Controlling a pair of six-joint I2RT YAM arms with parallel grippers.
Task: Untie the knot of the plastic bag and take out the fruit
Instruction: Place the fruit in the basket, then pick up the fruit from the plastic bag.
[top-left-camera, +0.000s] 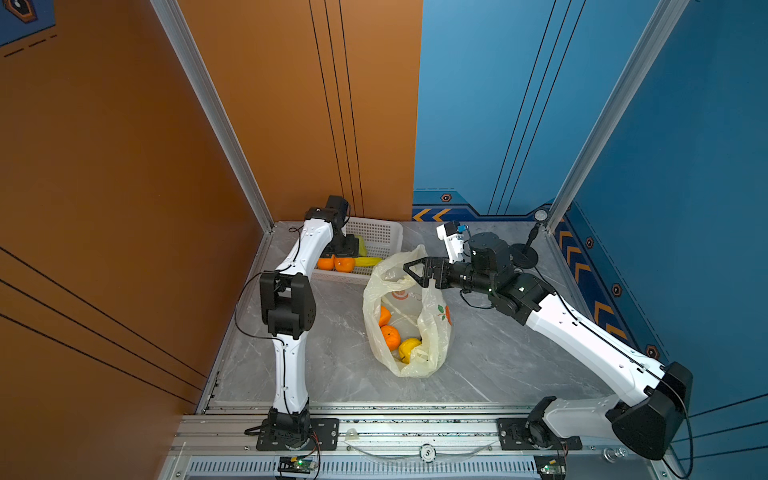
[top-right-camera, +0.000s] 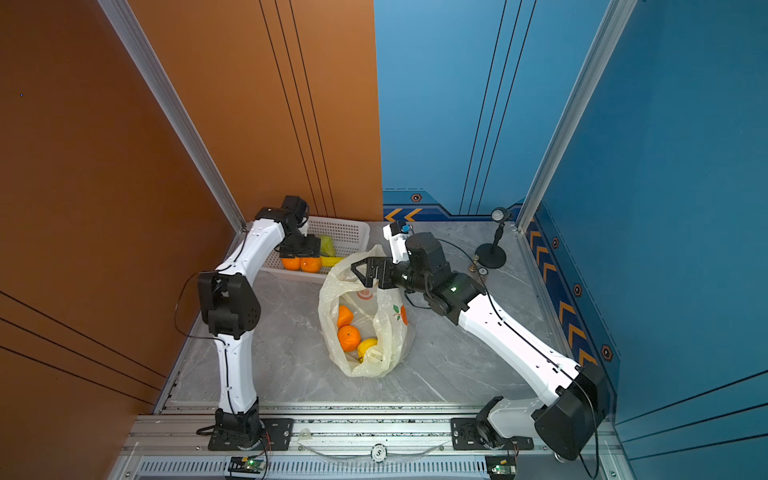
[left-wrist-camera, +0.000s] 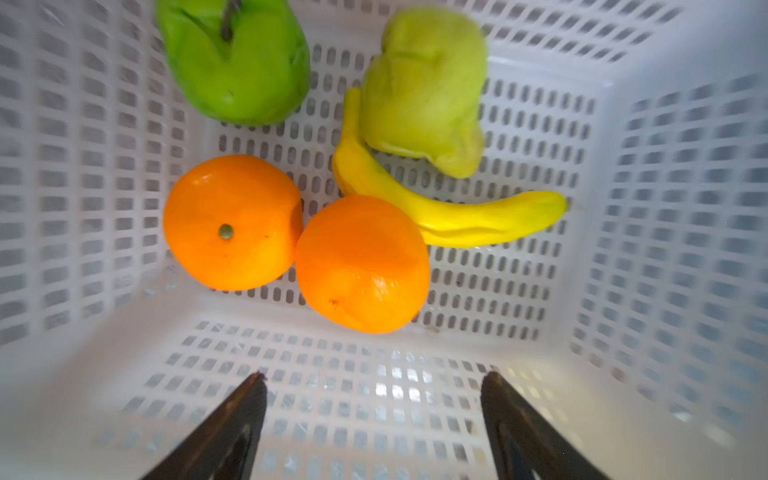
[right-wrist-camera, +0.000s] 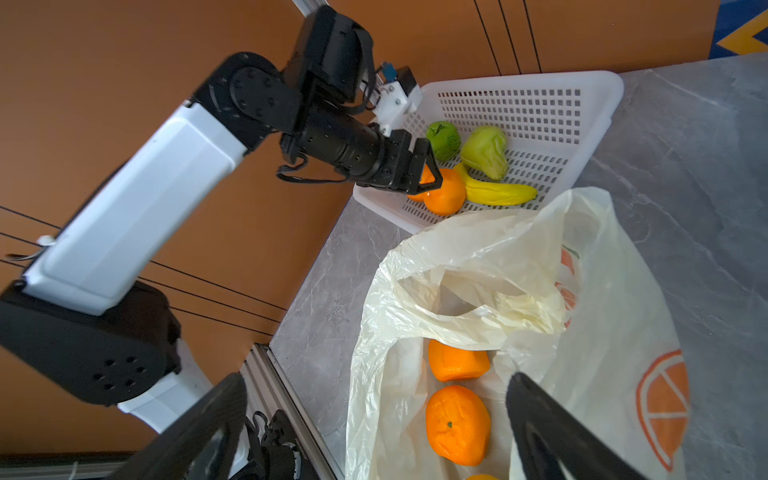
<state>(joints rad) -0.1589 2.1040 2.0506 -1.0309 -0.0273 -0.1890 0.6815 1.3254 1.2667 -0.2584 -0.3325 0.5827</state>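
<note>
You are working in a robotics lab test cell. Aluminium frame posts hold an orange panel and a blue panel around a grey marble-pattern tabletop. A left arm and a right arm are bolted to the front rail.

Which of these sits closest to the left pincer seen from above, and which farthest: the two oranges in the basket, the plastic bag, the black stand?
In a top view:
1. oranges, in the basket, right beneath the left pincer.
2. plastic bag, mid-table, toward the robot's right.
3. black stand, at the far right corner.
</note>
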